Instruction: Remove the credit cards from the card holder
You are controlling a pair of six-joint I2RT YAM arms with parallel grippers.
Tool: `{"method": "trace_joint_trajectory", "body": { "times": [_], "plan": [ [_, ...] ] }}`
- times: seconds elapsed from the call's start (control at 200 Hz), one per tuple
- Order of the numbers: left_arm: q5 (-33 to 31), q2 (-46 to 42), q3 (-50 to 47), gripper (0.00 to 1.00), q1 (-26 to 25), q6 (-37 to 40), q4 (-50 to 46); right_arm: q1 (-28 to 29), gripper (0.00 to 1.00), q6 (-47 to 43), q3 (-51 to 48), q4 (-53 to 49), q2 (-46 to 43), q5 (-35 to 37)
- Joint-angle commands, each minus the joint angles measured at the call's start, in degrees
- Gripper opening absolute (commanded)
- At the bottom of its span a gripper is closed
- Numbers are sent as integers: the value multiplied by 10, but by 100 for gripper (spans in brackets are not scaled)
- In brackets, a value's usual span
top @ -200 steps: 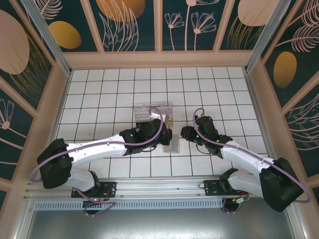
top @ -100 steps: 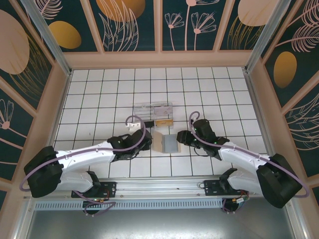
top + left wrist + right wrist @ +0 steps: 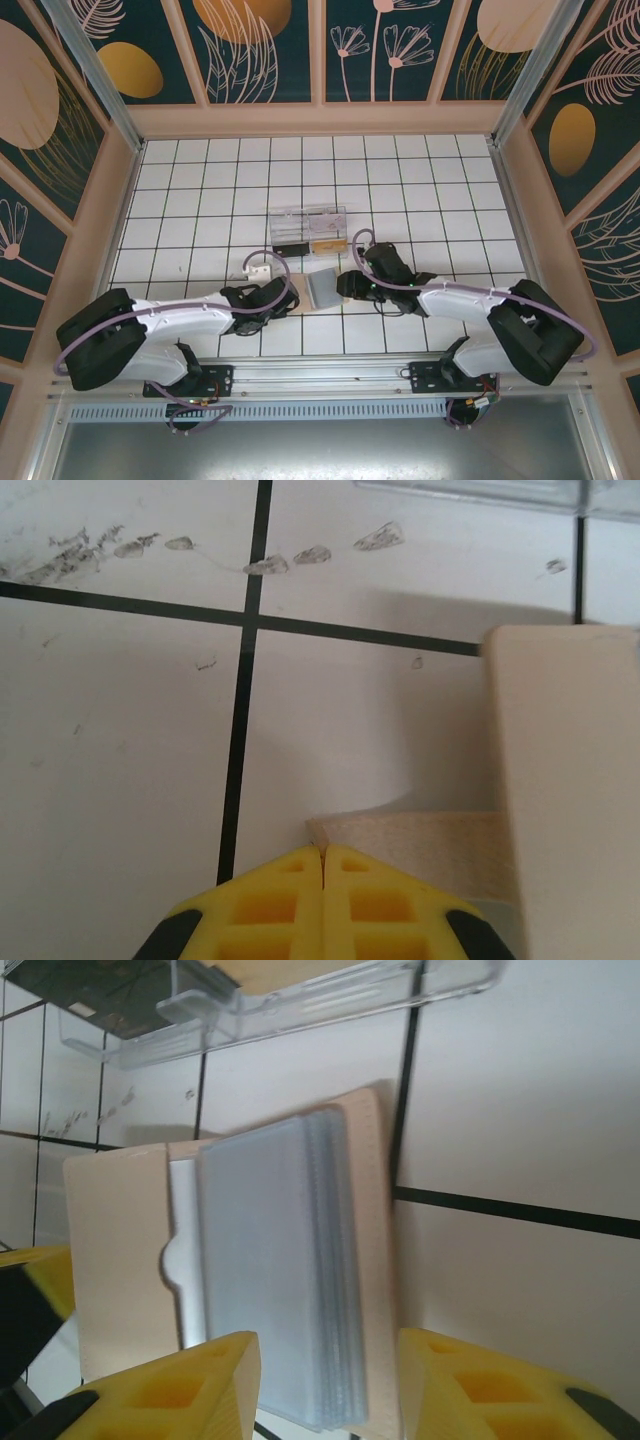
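Clear box (image 3: 307,218): sitting on the white tiles (image 3: 200,180), just beyond the right gripper (image 3: 345,285).
Black block (image 3: 290,244): resting inside the box, left side.
Grey smudges (image 3: 270,565): showing ahead of the left gripper (image 3: 322,875).

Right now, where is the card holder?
In the top view, the card holder lies open between the left pincer and the right pincer, just nearer than the clear box.

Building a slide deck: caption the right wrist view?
Yellow-fingered right claw, open, above the unfolded tan bifold card holder showing blue-grey sleeves.
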Motion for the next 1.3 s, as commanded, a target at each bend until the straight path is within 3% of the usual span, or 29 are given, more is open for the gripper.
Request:
{"method": "trace_joint_trajectory", "body": {
  "times": [0.0,0.425,0.771,0.976,1.006,1.061,1.171,1.291],
  "plan": [
    [1,27,6,0,2,16,14,9,42,0,26,23,16,-4],
    [-3,33,14,0,3,27,17,30,42,-12,64,25,86,-19],
    [5,46,20,0,3,32,22,41,42,-14,74,37,82,-61],
    [-9,27,25,0,3,32,-10,42,42,-16,76,25,92,-45],
    [-13,21,25,6,3,31,-18,42,42,-15,75,28,92,-47],
    [-20,6,27,28,3,28,-39,42,42,-13,74,30,94,-47],
    [-38,-33,35,54,3,19,-88,42,42,-12,74,32,97,-46],
    [-55,-81,51,55,3,18,-127,42,42,-11,74,30,102,-42]
  ]
}}
